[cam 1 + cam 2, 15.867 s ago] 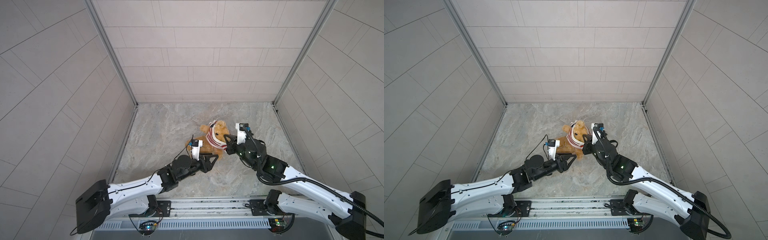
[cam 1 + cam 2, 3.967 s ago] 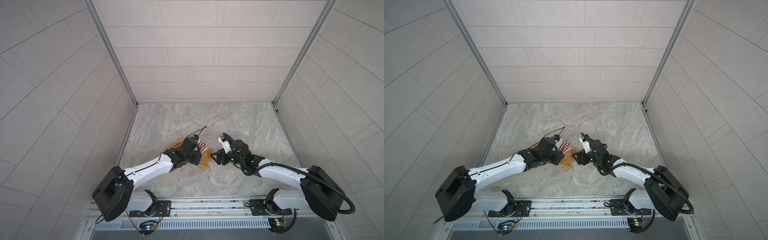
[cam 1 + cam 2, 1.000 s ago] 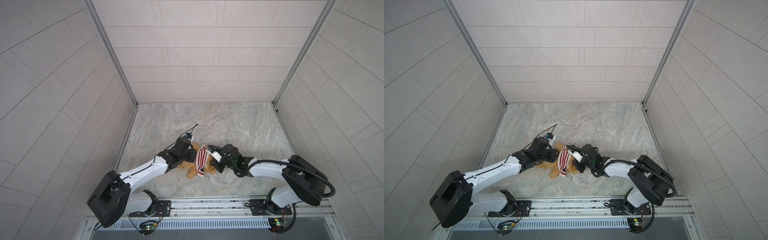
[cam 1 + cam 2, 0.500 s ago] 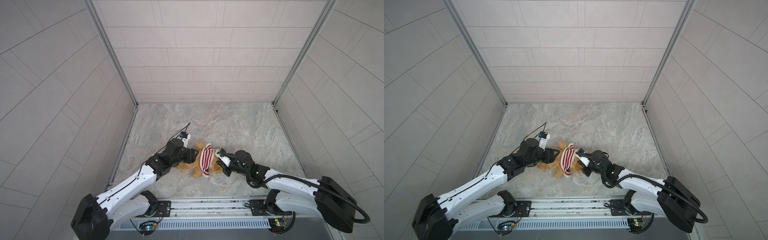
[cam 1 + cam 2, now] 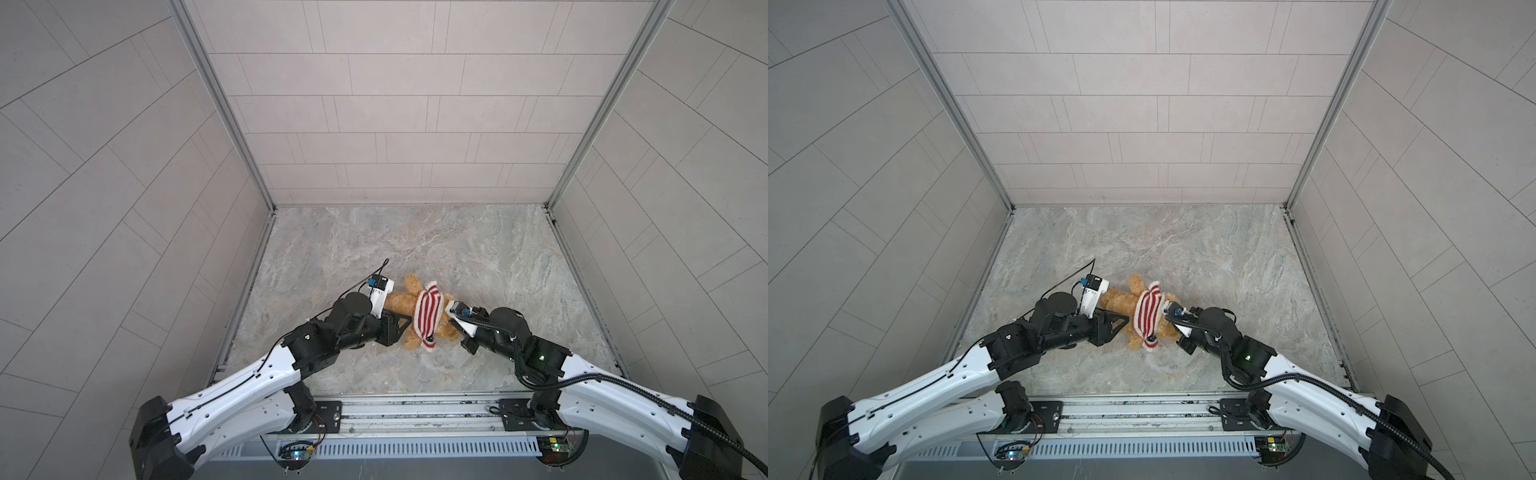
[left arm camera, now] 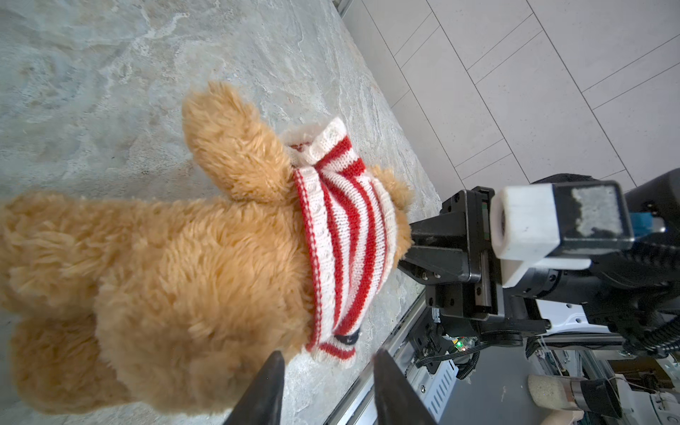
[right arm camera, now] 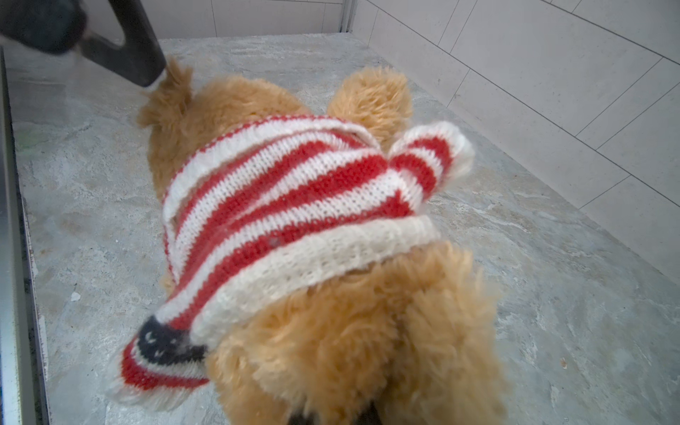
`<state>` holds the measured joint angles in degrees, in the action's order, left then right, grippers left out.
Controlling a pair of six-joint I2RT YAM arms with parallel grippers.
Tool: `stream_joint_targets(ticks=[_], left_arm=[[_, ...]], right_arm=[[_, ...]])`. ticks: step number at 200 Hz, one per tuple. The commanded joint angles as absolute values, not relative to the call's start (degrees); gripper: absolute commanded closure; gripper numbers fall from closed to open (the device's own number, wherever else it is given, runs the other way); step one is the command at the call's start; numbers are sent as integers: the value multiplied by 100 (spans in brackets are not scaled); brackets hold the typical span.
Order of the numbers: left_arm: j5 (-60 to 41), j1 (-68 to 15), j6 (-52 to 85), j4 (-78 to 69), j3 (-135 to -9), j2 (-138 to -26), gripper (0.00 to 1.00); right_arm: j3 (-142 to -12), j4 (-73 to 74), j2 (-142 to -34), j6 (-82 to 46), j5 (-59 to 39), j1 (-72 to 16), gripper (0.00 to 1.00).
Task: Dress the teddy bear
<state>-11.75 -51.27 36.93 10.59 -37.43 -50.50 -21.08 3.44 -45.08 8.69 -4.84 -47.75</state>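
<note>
Down on the marbled grey bench [image 5: 415, 241], a small fluffy golden-brown teddy bear [image 5: 399, 304] lies in the front half, about midway between the left and right edges. Both top views show it stretched sideways, with its legs toward the left edge and its head toward the right. A red-and-white striped knitted sweater [image 5: 428, 313] is bunched around its chest and shoulders. The belly and legs are bare fur. The right wrist view shows the sweater's cream ribbed collar sitting just behind the head, and a small dark navy patch [image 7: 162, 340] low on one side. One short sleeve [image 7: 434, 154] stands up beside a furry limb; I cannot tell whether an arm is inside it. The left gripper [image 5: 401, 328] sits at the bear's leg end. Its two dark fingers are partly spread, and the left wrist view shows only bench and the sweater's edge in the gap between them. In the right wrist view one of those fingers [image 7: 147, 55] touches a tuft of arm fur. The right gripper [image 6: 408, 244] comes in from the opposite side, at the head. Its jaws are almost fully closed, with the tips buried in the head's fur, pinching it.
</note>
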Motion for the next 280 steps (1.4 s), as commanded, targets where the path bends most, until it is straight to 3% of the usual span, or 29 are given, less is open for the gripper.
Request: stream_joint_targets(ticks=[1, 126, 188, 280], left_arm=[[-1088, -5131, 3736, 841, -4102, -5122, 57], [-1488, -4793, 3773, 519, -4421, -6367, 67], [-1358, -4640, 3796, 571, -4348, -6170, 100], [-1172, -3255, 4098, 619, -3624, -5374, 100]], right_arm=[[-2319, 294, -4414, 1243, -164, -5045, 100], [-2381, 413, -4381, 1748, 392, -5692, 100], [-2356, 273, -4209, 1923, 714, -5954, 100], [-2313, 320, -4053, 2222, 1342, -6404, 100]])
